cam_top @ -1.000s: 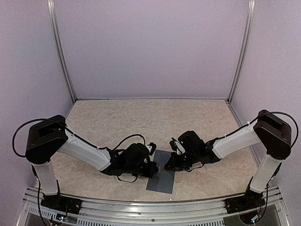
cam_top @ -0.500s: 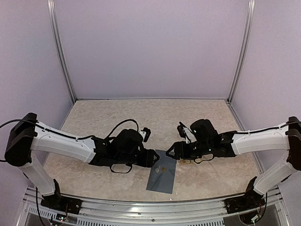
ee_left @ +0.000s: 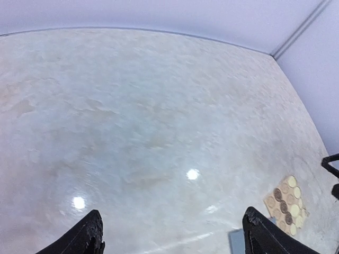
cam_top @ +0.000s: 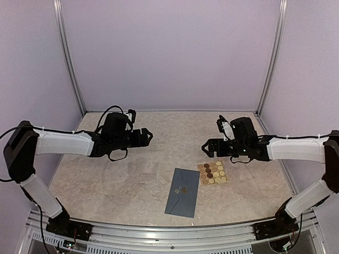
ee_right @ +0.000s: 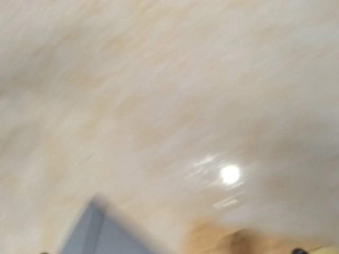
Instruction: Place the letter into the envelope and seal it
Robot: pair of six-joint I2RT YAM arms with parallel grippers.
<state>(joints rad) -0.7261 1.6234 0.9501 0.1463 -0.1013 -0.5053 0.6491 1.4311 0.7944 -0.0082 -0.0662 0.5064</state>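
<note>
left gripper (cam_top: 147, 135): lifted above the far left part of the table (cam_top: 159, 127), well apart from all paper; both fingers (ee_left: 91, 235) seen at the bottom corners of the left wrist view, spread wide, nothing between them, so released and empty.
envelope (cam_top: 183, 191): slate-blue, flat on the near middle of the table, between the two arms and touched by neither; a little tilted, flap folded down.
sticker (cam_top: 184, 190): one small round gold piece at the middle of the envelope, seemingly over the flap tip; judged to be put there to keep the flap closed.
letter: not visible anywhere on the table; most likely inside the closed envelope, though not possible to confirm.
sticker sheet (cam_top: 213, 173): small square with rows of round stickers, just beside the far right corner of the envelope; touching it or not, cannot tell.
right gripper (cam_top: 207, 148): raised over the table just beyond the sticker sheet; right wrist view strongly blurred, only dark tips at the bottom edge far from each other, so apparently released, with nothing held.
task stage: by the look, finished or almost; arms probably held high and aside to avoid disturbing the sealed envelope.
</note>
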